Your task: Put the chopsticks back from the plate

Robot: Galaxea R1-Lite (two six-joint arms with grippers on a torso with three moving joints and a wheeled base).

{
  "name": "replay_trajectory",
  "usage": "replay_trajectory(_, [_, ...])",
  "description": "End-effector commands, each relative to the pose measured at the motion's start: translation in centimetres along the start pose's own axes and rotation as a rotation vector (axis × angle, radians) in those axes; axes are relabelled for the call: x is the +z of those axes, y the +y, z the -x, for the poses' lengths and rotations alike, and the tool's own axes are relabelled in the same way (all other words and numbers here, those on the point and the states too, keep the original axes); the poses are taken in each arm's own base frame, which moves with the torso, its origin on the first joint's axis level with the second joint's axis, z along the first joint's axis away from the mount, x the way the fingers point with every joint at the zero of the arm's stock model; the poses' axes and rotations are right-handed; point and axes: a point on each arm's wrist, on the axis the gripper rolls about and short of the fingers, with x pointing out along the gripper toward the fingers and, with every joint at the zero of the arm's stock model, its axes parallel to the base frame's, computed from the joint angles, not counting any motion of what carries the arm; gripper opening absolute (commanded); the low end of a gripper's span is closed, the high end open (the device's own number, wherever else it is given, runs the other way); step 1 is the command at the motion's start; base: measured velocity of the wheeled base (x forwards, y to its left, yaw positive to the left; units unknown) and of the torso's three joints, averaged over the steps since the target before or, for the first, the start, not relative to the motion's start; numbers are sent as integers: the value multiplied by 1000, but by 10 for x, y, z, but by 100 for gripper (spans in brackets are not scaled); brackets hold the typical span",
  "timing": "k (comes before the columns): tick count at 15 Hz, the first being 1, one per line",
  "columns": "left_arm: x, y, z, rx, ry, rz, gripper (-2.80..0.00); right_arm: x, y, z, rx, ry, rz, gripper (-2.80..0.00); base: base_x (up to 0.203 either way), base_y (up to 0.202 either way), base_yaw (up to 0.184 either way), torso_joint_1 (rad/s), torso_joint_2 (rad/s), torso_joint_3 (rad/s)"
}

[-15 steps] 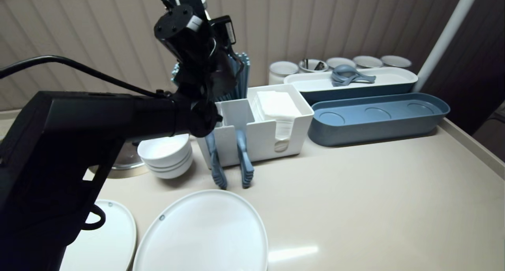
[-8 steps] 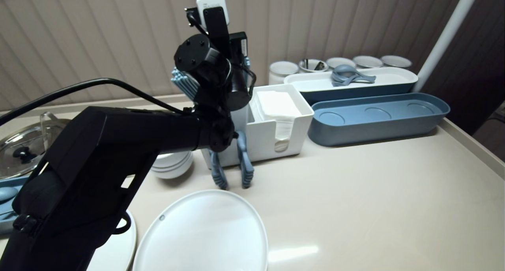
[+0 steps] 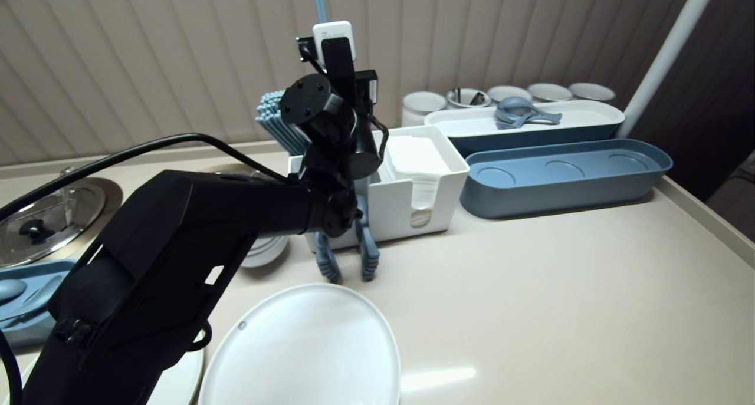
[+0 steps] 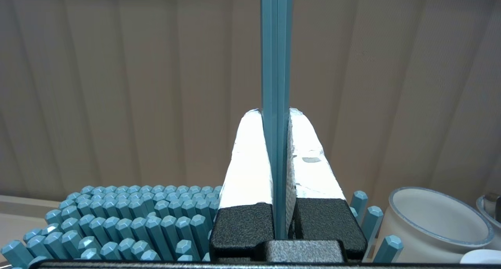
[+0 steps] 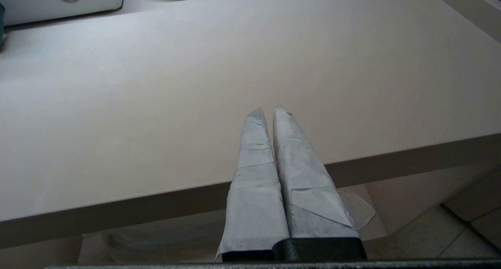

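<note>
My left gripper (image 4: 276, 110) is shut on a pair of blue chopsticks (image 4: 276, 46) that stand upright between its white pads. In the head view this gripper (image 3: 334, 35) is raised above the white organizer (image 3: 453, 175), and the chopsticks' ends (image 3: 319, 3) poke up past it. Just below and to its left, a dense bundle of blue chopsticks (image 3: 278, 117) stands in the organizer's back compartment (image 4: 117, 218). My right gripper (image 5: 268, 109) is shut on nothing and parked over the table's front edge, outside the head view.
The organizer also holds white napkins (image 3: 416, 154), and blue tongs (image 3: 365, 249) lean on its front. A white plate (image 3: 307, 346) lies near me, with stacked bowls (image 3: 265, 249) and a pot lid (image 3: 47, 210) to the left. Blue tray (image 3: 566, 178), white tray (image 3: 590, 115) and cups (image 3: 422, 104) stand behind.
The left arm has swung right and away from the camera, still holding the chopsticks. The pot lid and the chopstick bundle are now uncovered. The right gripper shows no move.
</note>
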Motion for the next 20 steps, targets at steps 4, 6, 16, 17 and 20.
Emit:
replay_trajectory(4, [-3,0,0,8,7,-7,-280,0,0,0,-1,0,0,-280,0,0,0,0,0,0])
replay_trajectory(6, [-3,0,0,9,12,-10,-280,0,0,0,1,0,0,-280,0,0,0,0,0,0])
replay_trajectory(16, [0,0,-1,13,25,-17,-280,0,0,0,-1,0,0,-280,0,0,0,0,0,0])
replay_trajectory(17, [0,1,-1,14,24,-16,-280,0,0,0,-1,0,0,-280,0,0,0,0,0,0])
replay_trajectory(20, [6,3,-3,19,16,-6,-280,0,0,0,0,0,0,-280,0,0,0,0,0,0])
